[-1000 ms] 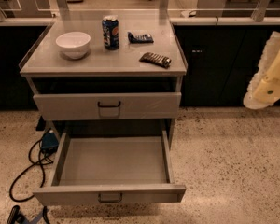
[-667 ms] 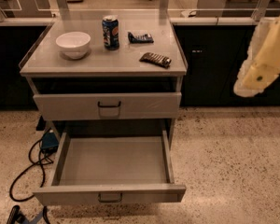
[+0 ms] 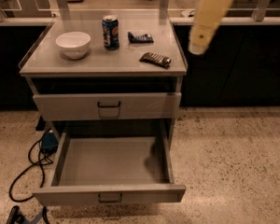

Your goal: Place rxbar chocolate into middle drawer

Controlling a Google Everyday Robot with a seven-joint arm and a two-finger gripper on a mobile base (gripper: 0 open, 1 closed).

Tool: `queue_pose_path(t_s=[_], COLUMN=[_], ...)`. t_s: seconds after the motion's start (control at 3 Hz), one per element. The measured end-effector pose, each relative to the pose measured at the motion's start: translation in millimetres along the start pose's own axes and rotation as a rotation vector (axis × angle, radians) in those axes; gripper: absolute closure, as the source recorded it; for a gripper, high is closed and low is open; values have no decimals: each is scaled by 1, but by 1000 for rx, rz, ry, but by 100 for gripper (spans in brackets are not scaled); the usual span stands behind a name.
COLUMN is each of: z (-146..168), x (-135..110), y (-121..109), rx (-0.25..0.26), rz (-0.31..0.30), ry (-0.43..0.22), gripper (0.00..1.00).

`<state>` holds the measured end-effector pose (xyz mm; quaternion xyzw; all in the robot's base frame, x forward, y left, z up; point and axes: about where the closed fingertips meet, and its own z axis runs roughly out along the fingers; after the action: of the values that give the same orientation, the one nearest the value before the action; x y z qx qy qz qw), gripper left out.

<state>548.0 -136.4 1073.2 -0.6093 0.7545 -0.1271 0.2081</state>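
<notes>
Brown-wrapped rxbar chocolate (image 3: 155,59) near table (image 3: 84,66) edge: light, flat, probably slick; pinch across width. Pincer (image 3: 198,48) hovers up-right, state cannot tell.

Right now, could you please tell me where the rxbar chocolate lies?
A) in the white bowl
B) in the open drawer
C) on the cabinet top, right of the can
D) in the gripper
C: the rxbar chocolate lies on the cabinet top right of the can; the gripper hangs apart, past its right edge.
</notes>
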Motion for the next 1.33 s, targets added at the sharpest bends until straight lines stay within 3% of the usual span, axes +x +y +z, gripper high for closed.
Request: queue_pose_path(t_s=[0.33, 0.67, 1.0, 1.33], z=[40, 39, 50, 88], x=[-44, -45, -34, 8], y=[-38, -41, -61, -74], rx=[5, 24, 25, -75], rz=[-25, -23, -23, -12], ry=[-32, -41, -163, -289], gripper=[0, 0, 0, 0])
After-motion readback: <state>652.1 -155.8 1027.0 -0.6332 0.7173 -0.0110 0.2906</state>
